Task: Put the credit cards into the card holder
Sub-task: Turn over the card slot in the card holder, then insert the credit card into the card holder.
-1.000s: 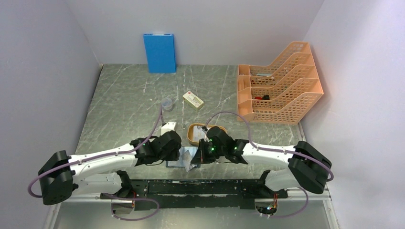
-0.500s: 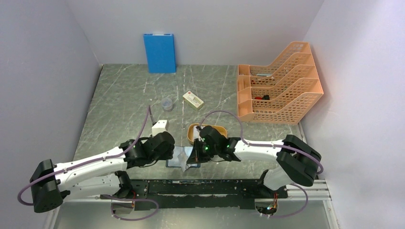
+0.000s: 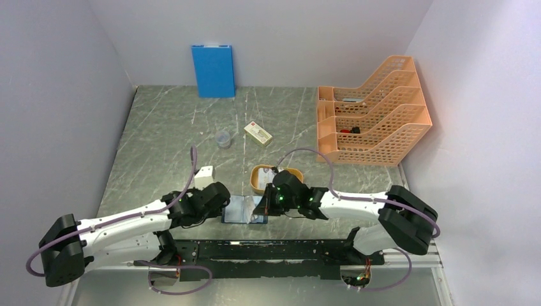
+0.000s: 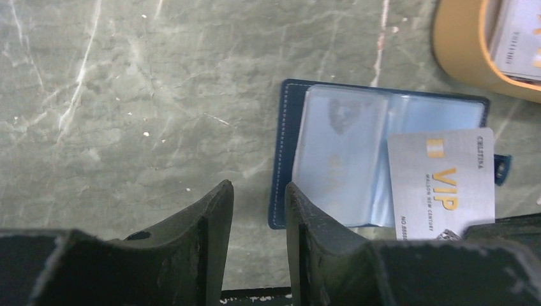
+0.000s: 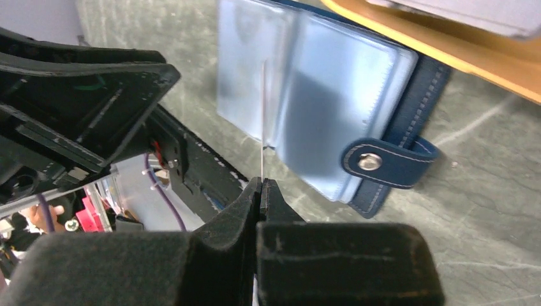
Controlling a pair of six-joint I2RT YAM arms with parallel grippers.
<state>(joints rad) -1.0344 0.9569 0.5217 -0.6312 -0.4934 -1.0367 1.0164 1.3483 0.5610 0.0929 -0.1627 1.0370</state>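
Observation:
The navy card holder (image 4: 290,159) lies open and flat on the table, its pale blue sleeves up; it also shows in the top view (image 3: 237,209) and in the right wrist view (image 5: 319,102), snap tab (image 5: 389,162) at its right. My right gripper (image 5: 261,185) is shut on a silver VIP credit card (image 4: 443,185), held edge-on (image 5: 263,115) over the holder's sleeves. My left gripper (image 4: 258,204) is slightly open and empty, just left of the holder's edge. More credit cards (image 4: 520,38) lie in the orange oval tray (image 4: 459,57).
The orange tray (image 3: 258,181) sits right behind the holder. A cream box with a red mark (image 3: 258,134) and a small clear cup (image 3: 222,139) stand mid-table. A blue upright folder (image 3: 213,70) leans on the back wall. An orange file rack (image 3: 373,118) fills the right.
My left gripper has drawn back to the left, off the holder, whose sleeves now lie flat. My right gripper still holds the card over the holder.

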